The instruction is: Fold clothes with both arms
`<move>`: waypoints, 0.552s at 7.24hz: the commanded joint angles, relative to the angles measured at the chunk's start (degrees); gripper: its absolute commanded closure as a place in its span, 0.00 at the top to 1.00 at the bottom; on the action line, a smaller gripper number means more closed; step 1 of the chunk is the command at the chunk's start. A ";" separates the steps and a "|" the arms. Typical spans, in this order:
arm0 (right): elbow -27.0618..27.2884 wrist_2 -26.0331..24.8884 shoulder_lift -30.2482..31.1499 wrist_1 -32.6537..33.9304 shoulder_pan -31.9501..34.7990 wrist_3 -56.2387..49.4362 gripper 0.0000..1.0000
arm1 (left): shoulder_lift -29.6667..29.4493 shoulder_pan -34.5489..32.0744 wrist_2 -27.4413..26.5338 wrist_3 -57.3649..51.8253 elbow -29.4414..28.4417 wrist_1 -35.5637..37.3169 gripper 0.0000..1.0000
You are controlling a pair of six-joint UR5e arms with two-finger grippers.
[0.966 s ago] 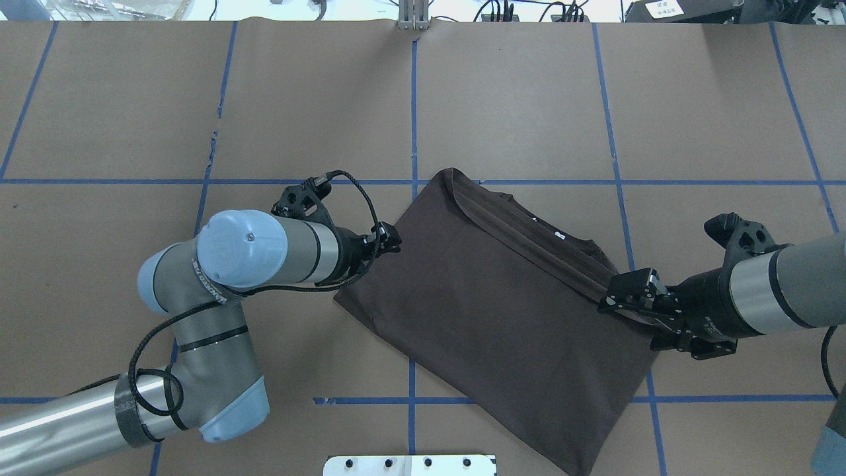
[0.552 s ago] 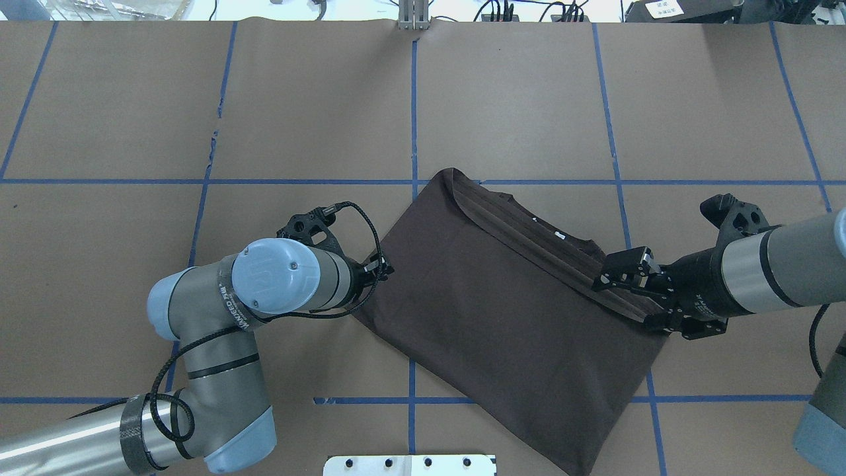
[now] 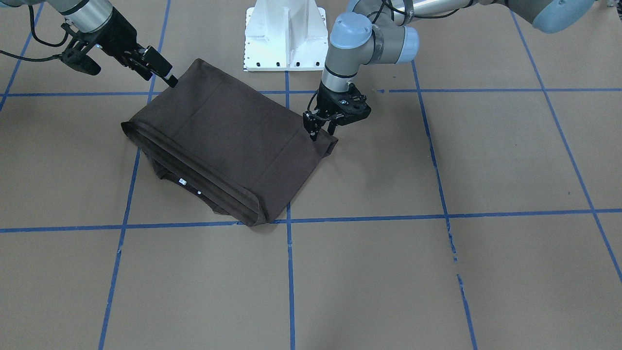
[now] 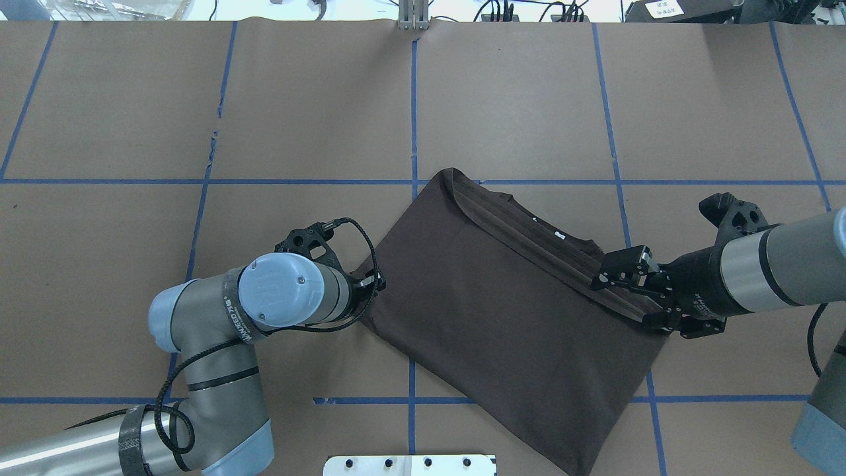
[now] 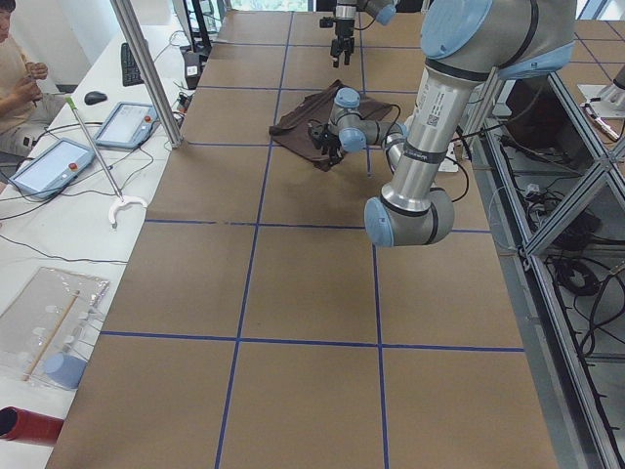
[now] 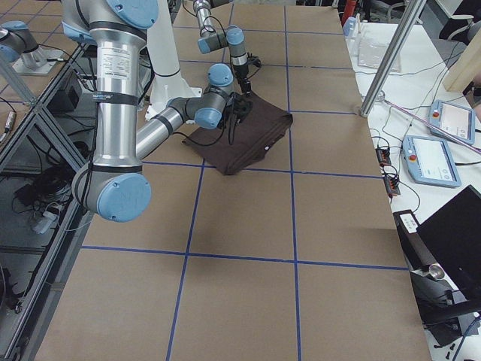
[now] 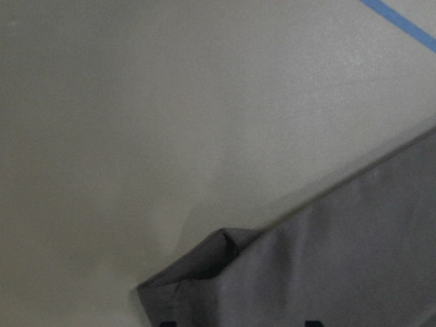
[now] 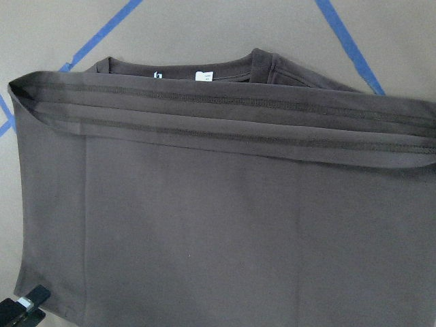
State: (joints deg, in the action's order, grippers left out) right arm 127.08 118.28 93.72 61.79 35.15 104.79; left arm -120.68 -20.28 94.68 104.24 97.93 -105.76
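Observation:
The dark grey-brown T-shirt (image 4: 502,317) lies folded in a slanted rectangle, its hem bands laid over the collar with its white tags (image 8: 202,75). It also shows in the front view (image 3: 228,136). My left gripper (image 4: 373,287) points down at the shirt's left corner (image 7: 225,266), which is bunched. It is open, with the tips apart at the bottom edge of the left wrist view, and it also shows in the front view (image 3: 320,133). My right gripper (image 4: 605,281) hovers above the right end of the hem bands. Its fingers look apart in the front view (image 3: 167,78).
The white pedestal base (image 3: 284,39) stands just behind the shirt. Blue tape lines (image 4: 413,99) cross the brown table. A side bench with tablets (image 5: 122,122), a metal pole (image 5: 146,73) and a seated person (image 5: 15,68) lie beyond the far edge.
My left arm swung toward the robot, and its gripper went from the shirt's left edge to the left corner, which drew in. My right gripper shifted slightly up-left along the hem.

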 commanded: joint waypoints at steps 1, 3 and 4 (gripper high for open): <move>-0.07 -0.07 -0.20 0.00 -0.43 0.15 1.00 | -0.17 0.06 0.24 -1.92 0.07 1.88 0.00; -0.95 -0.15 -1.42 0.00 -0.34 0.42 1.00 | -0.08 -2.37 0.24 -10.07 0.16 2.40 0.00; -0.95 -0.07 -2.04 0.00 -0.34 0.51 1.00 | -0.34 -8.14 0.59 -17.94 0.85 3.36 0.00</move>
State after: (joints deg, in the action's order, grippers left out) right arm 126.30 118.18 92.46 61.79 34.79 105.17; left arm -120.85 -23.43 95.00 93.83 98.27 -103.29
